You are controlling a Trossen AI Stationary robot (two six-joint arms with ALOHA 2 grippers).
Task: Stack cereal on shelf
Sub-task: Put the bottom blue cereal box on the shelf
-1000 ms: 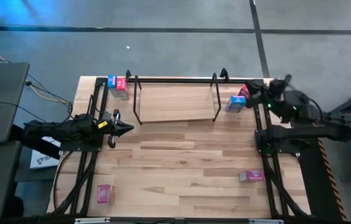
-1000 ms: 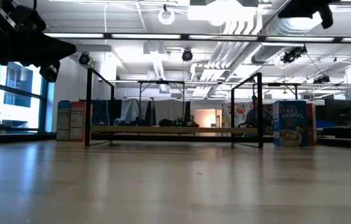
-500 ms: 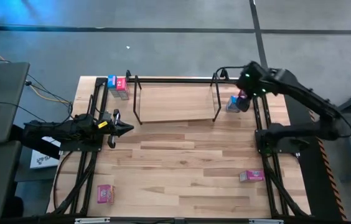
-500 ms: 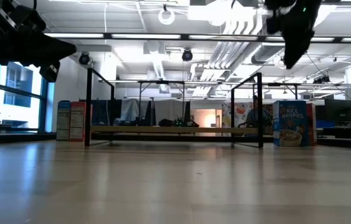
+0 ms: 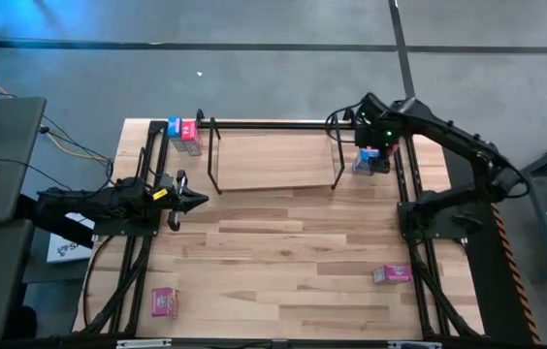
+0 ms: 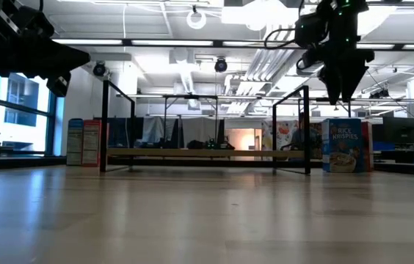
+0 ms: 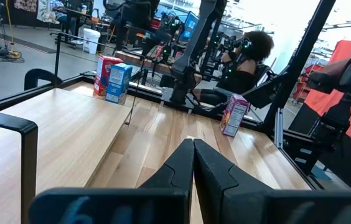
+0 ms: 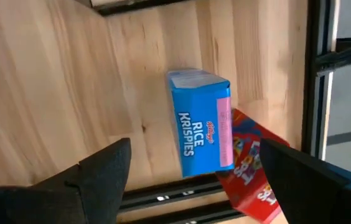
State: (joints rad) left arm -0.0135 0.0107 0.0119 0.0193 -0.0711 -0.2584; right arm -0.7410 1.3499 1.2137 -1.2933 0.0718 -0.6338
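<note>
The shelf stands at the table's far edge, its wooden board bare. Just beside its right end stands a blue box reading "Rice Krispies", touching a red box. Above them hovers the right gripper, fingers spread wide, holding nothing. The left gripper waits closed and empty at the table's left.

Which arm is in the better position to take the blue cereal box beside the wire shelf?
The right arm. Its open tool hangs directly above the blue rectangular cardboard cereal box, one finger on each side. The left arm's shut tool waits at the opposite table edge, across the black wire shelf.
</note>
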